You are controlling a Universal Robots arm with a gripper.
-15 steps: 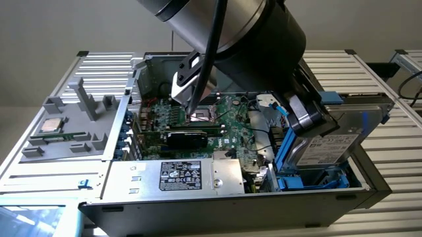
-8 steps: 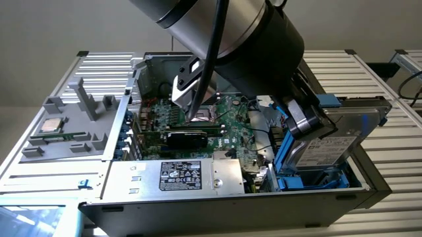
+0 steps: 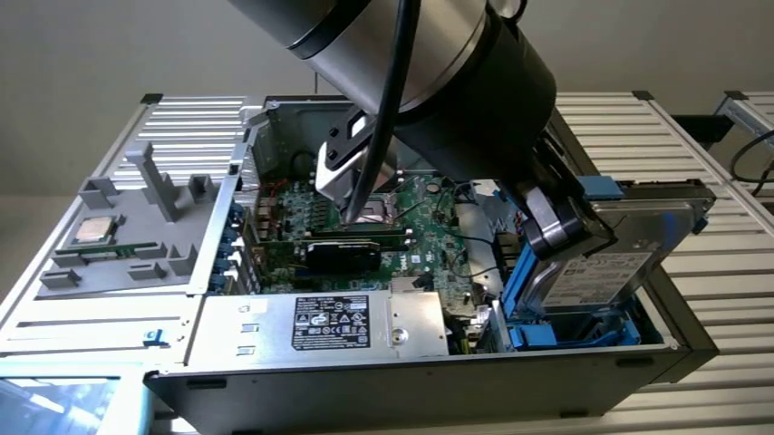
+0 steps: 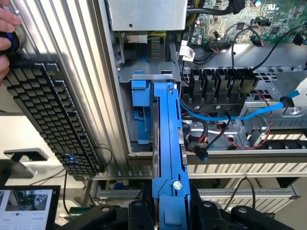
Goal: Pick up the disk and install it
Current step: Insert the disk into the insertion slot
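I cannot read the print on the disk (image 3: 601, 272) label or the power supply (image 3: 333, 322) label; both are too small. In the exterior view, the arm (image 3: 436, 63) covers one end of the disk and part of the motherboard (image 3: 438, 210). In the wrist view, the picture's edge cuts off a hand (image 4: 5, 26), a screen (image 4: 29, 205) and the gripper (image 4: 170, 218). The disk stands edge-on there, faces hidden.

The ribbed metal bench (image 3: 713, 272) carries an open computer case (image 3: 400, 381). Just beside it, on the exterior view's left, lies a grey fixture (image 3: 133, 245).
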